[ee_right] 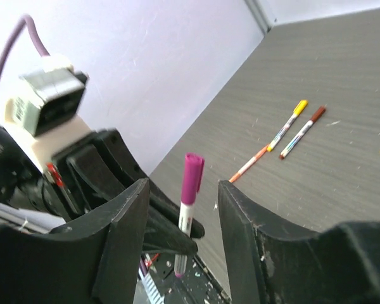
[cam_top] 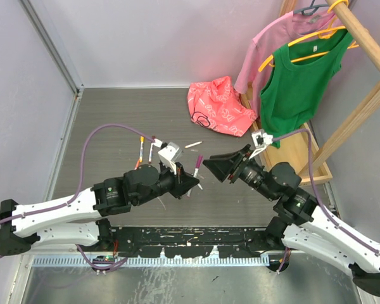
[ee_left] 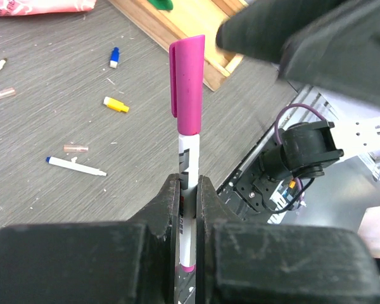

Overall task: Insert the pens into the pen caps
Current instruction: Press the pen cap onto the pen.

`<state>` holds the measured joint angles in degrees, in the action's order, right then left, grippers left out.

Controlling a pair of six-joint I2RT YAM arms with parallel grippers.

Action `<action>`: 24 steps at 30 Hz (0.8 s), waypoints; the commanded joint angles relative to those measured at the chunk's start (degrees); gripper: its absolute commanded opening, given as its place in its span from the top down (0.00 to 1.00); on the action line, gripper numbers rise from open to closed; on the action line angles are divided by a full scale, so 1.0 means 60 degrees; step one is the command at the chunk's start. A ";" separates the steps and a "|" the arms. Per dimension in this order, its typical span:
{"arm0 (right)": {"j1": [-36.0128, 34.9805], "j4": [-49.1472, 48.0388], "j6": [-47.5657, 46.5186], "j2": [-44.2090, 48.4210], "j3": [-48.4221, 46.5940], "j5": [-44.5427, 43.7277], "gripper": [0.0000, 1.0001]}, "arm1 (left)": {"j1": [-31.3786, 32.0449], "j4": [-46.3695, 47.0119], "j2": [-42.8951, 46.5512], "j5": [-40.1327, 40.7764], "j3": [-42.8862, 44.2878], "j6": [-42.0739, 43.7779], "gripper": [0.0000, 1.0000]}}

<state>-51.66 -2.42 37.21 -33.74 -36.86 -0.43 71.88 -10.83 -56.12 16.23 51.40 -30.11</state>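
The pen [ee_left: 187, 149], pink cap [ee_left: 189, 85] on top, stands upright above the table [cam_top: 114, 120], clamped in the left gripper [ee_left: 189, 187] to steady it, while the right gripper [ee_right: 182, 190] flanks the pink cap, jaws apart

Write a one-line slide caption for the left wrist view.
Left gripper clamps a white pen wearing a magenta cap; yellow cap and blue cap lie loose behind.

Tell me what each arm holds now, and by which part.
Left jaws clamp the pink-capped pen by its white barrel; right jaws are open, holding nothing.
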 commanded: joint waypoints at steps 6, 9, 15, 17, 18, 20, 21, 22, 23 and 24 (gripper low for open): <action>-0.0046 0.0549 0.0109 -0.0857 -0.1627 -0.1140 0.45 | -0.0041 0.0989 0.0122 -0.0992 0.0023 0.0330 1.00; -0.0048 0.0426 0.0283 -0.1205 -0.1671 -0.0965 0.44 | -0.0042 0.0999 0.0138 -0.1012 0.0025 0.0341 1.00; -0.0047 0.0212 0.0494 -0.1418 -0.1537 -0.0423 0.47 | -0.0039 0.0886 0.0209 -0.0906 0.0029 0.0358 1.00; -0.0044 0.0212 0.0552 -0.1437 -0.1487 -0.0298 0.49 | -0.0040 0.0882 0.0195 -0.0880 0.0032 0.0360 1.00; -0.0043 0.0207 0.0575 -0.1427 -0.1443 -0.0259 0.50 | -0.0041 0.0882 0.0184 -0.0864 0.0042 0.0360 1.00; -0.0047 0.0184 0.0626 -0.1391 -0.1369 -0.0237 0.56 | -0.0041 0.0885 0.0159 -0.0823 0.0046 0.0360 1.00; -0.0047 0.0159 0.0650 -0.1381 -0.1336 -0.0226 0.60 | -0.0041 0.0883 0.0156 -0.0784 0.0045 0.0360 1.00; -0.0047 0.0134 0.0675 -0.1367 -0.1317 -0.0222 0.62 | -0.0041 0.0882 0.0147 -0.0742 0.0060 0.0347 1.00; -0.0047 0.0127 0.0682 -0.1352 -0.1300 -0.0209 0.64 | -0.0041 0.0882 0.0140 -0.0698 0.0056 0.0344 1.00; -0.0047 0.0137 0.0688 -0.1363 -0.1298 -0.0184 0.65 | -0.0041 0.0895 0.0137 -0.0667 0.0063 0.0345 1.00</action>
<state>-51.66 1.76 40.47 -42.98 -44.60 -2.76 71.88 -9.41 -56.12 11.18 51.29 -29.02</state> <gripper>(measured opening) 0.368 0.053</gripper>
